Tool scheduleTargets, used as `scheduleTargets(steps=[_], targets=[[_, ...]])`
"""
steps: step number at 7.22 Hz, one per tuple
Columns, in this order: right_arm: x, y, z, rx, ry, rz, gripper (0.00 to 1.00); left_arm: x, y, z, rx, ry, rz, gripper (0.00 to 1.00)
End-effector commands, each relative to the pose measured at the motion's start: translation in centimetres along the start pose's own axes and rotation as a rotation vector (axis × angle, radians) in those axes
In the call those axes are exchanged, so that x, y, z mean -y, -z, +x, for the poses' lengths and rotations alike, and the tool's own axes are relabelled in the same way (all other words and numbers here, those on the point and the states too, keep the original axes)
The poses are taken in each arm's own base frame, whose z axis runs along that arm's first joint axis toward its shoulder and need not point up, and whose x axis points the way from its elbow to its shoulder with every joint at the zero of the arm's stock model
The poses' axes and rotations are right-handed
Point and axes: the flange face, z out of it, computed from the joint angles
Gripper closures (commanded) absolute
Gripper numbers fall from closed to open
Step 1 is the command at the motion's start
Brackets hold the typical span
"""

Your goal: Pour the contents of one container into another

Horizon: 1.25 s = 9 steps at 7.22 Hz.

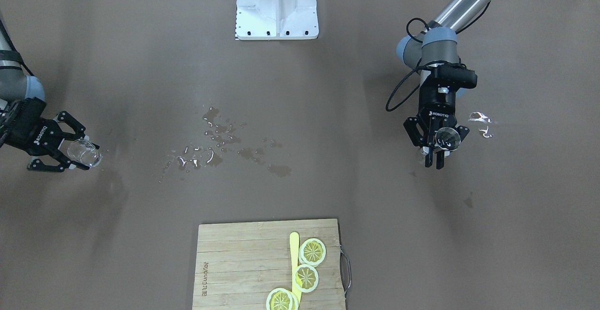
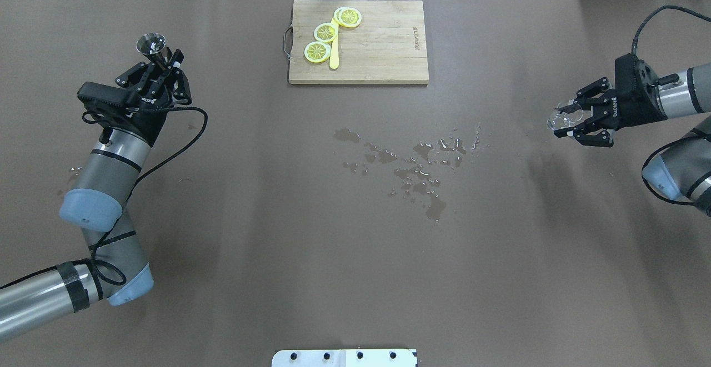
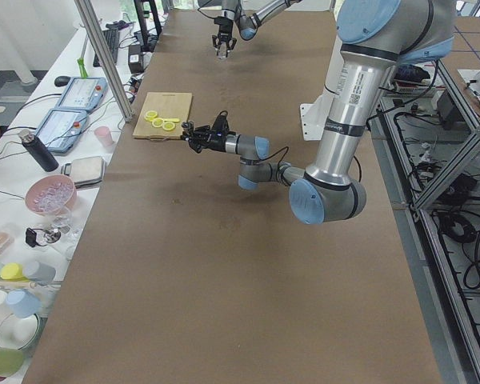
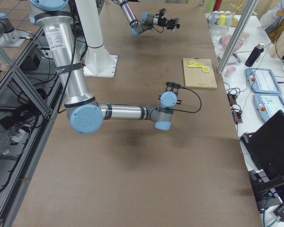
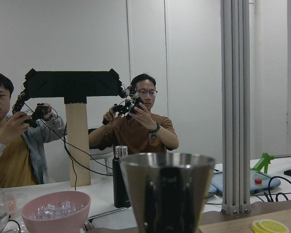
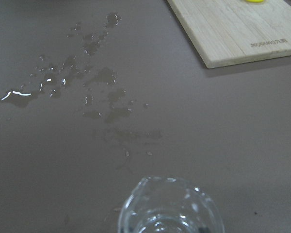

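Two vessels are in my grip, and both hang well away from the bamboo cutting board that I use as my marker. My left claw is clamped on the cone-shaped steel cup, held upright and well off the board's handle end. My right claw is closed around the clear glass tumbler, far past the board's opposite end. That tumbler looks roughly upright, mouth up.

I cannot tell what either one contains. Wet patches already dot the brown tabletop on my side of the board, so my guess is that splashing is the main risk here.

With such a wide gap to close, a quick swing could slop liquid out before the rims meet. If the tumbler is the receiver and gets tilted, the stream would run straight out again. Smooth glass might also twist in my grip when I rotate it.
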Motion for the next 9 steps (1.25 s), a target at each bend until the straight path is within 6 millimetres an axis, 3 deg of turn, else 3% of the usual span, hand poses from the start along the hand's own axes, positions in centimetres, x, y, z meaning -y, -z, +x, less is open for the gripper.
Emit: scheduleTargets(steps=[1,2,4,5,6,7,9], targets=[[-3.3,1.0,-1.0,-0.017,0.028,-0.031,1.00,-0.2,0.0,-0.4,0.058,-0.013,0.014,1.00],[-4.4,1.2,-1.1,-0.034,0.020,-0.044,1.00,-0.8,0.8,-0.6,0.096,0.062,0.032,1.00],[-7.3,0.9,-0.7,-0.072,0.032,-0.036,1.00,-2.6,0.3,-0.4,0.199,0.065,-0.005,1.00],[-7.4,0.8,-0.7,-0.072,0.031,-0.037,1.00,-2.9,-0.3,-0.1,0.247,0.067,-0.011,1.00],[-7.1,0.4,-0.3,-0.073,0.029,-0.035,1.00,-1.6,-0.2,1.0,0.275,0.060,-0.034,1.00],[-6.8,0.2,0.0,-0.074,0.025,-0.033,1.00,0.1,0.6,0.6,0.324,0.062,-0.061,1.00],[-5.5,-0.8,0.5,-0.069,0.016,-0.021,1.00,1.2,0.9,1.3,0.381,0.071,-0.079,1.00]])
